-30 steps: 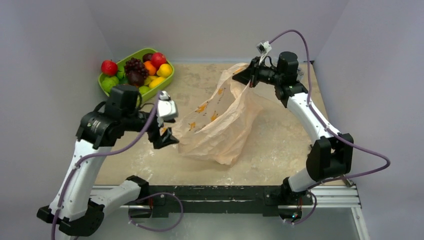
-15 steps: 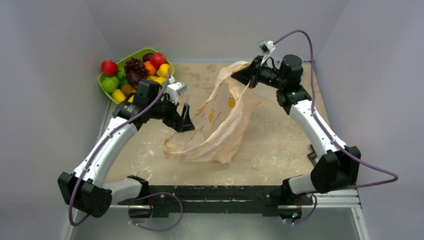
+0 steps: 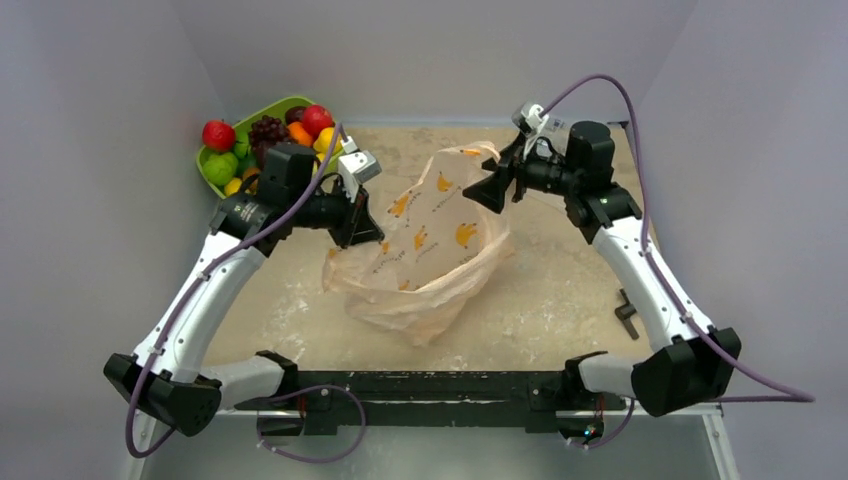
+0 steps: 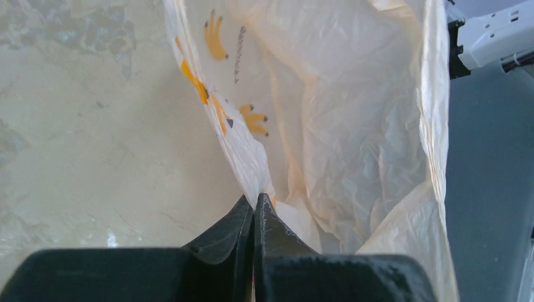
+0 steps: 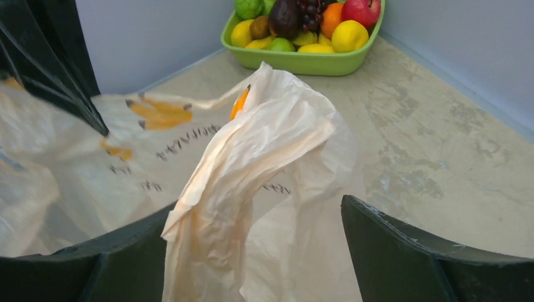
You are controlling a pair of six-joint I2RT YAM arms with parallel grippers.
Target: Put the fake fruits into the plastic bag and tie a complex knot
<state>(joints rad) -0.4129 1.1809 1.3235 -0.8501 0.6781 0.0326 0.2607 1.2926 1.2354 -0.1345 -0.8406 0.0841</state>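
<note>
Your left gripper (image 4: 255, 200) is clamped shut on the left rim of the plastic bag (image 3: 430, 250). The thin film runs straight into the closed black fingertips. Your right gripper (image 3: 485, 190) is at the bag's far-right rim with its fingers spread wide. A loose fold of peach film hangs between them, not pinched.

The bag itself sits mid-table, mouth gaping upward and crumpled at the base, with its orange banana prints showing on the inner wall.

The fake fruits (image 3: 270, 140) are all off to the far left of the bag, heaped in a lime-green tray (image 3: 285, 103) tucked into the corner. They are red, orange, yellow and green pieces around a dark grape bunch, with one red fruit perched at the tray's outer edge.

The table (image 3: 560, 290) under the bag is a mottled beige slab, blotchy and scuffed, with pale dusty patches near the bag's base. Right of the bag a small black part (image 3: 627, 312) lies on that surface, well apart from the film.

Plain pale grey walls (image 3: 430, 50) close in behind the bag and on both sides of it. Purple cables (image 3: 600, 85) loop off each arm.
</note>
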